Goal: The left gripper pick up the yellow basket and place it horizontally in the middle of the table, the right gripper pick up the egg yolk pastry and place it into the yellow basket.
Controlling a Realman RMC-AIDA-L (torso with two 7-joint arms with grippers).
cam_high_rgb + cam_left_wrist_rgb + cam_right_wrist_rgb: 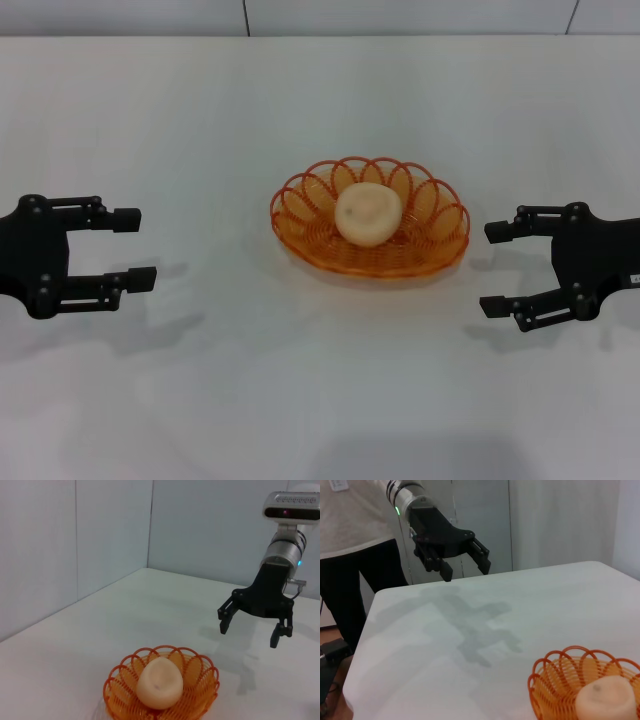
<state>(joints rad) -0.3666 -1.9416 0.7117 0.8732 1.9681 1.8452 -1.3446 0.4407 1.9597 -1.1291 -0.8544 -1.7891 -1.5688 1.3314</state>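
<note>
- The table (320,400): plain white.
- The yellow basket (440,243): oval, orange-yellow wire, scalloped rim, positioned mid-table.
- The left gripper (132,248) and right gripper (492,268): held spread and empty, flanking the basket, apart from it.
- The egg yolk pastry (368,213): pale cream dome, seated inside the basket.

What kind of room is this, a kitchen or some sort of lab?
Probably a robot test lab: a plain white table between bare wall panels, holding only a yellow basket with a pastry, and two open black grippers either side.

yellow basket (582,690) cut off at frame edge, egg yolk pastry (607,700) likewise
</note>
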